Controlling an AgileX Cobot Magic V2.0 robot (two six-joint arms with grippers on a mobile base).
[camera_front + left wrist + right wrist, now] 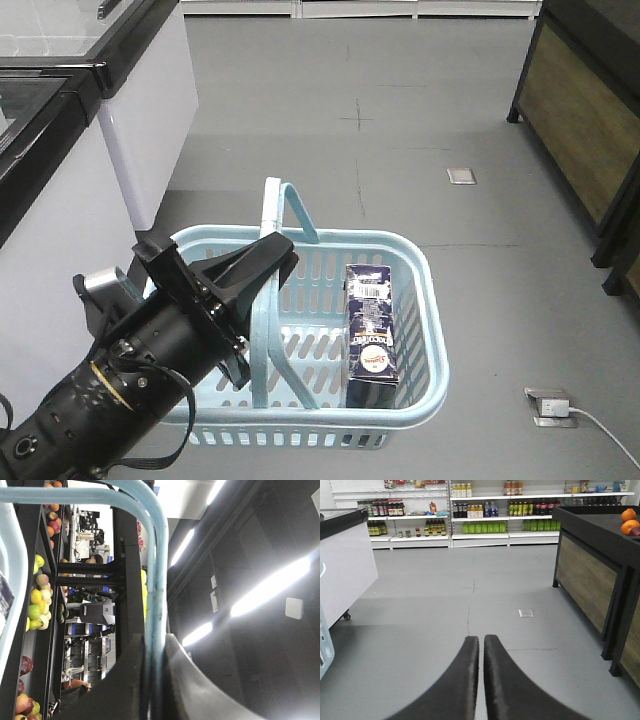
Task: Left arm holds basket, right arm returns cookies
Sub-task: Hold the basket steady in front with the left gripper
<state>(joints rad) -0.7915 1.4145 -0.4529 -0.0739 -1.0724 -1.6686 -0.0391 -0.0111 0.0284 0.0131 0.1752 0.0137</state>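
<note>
The left gripper (270, 262) pinches both hoop handles (262, 340) of the basket (432, 340). The cookies (372, 335) stand on end inside it, near the right wall, barcode side up. The right gripper (481, 652) is pressed together, empty, with grey floor (420, 630) ahead.

Glossy plastic basket (350, 237); printed cardboard cookies carton (372, 330).
</note>
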